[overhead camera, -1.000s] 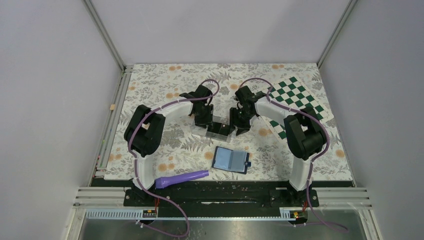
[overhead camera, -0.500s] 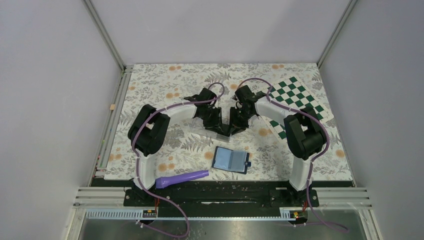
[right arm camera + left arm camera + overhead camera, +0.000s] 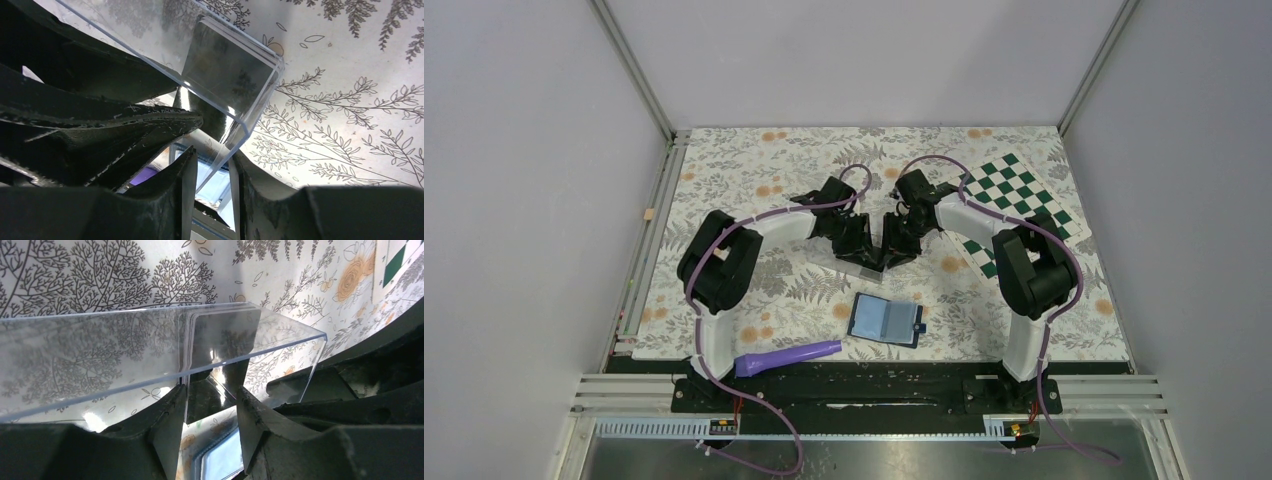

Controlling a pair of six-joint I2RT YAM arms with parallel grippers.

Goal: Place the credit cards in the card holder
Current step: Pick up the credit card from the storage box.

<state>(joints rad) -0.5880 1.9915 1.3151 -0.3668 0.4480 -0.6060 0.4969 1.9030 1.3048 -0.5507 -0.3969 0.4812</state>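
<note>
The clear plastic box (image 3: pixel 865 266) sits mid-table with both grippers meeting over it. Dark credit cards (image 3: pixel 222 335) lie flat inside it and also show in the right wrist view (image 3: pixel 225 75). My left gripper (image 3: pixel 855 250) is open, its fingers (image 3: pixel 167 425) reaching down at the box with a dark card between them (image 3: pixel 210 432). My right gripper (image 3: pixel 887 250) is part open at the box's end wall (image 3: pixel 212 192). The navy card holder (image 3: pixel 886 319) lies open and flat nearer the arm bases, light blue inside up; a part of it shows below the left fingers (image 3: pixel 222 462).
A purple tube-like object (image 3: pixel 788 357) lies at the near edge by the left base. A green and white checkered board (image 3: pixel 1016 205) lies at the right under the right arm. The floral mat (image 3: pixel 754 160) covers the table.
My left gripper has swung right and down onto the clear box, close against the right gripper. The right arm, the box and the card holder have stayed put.
</note>
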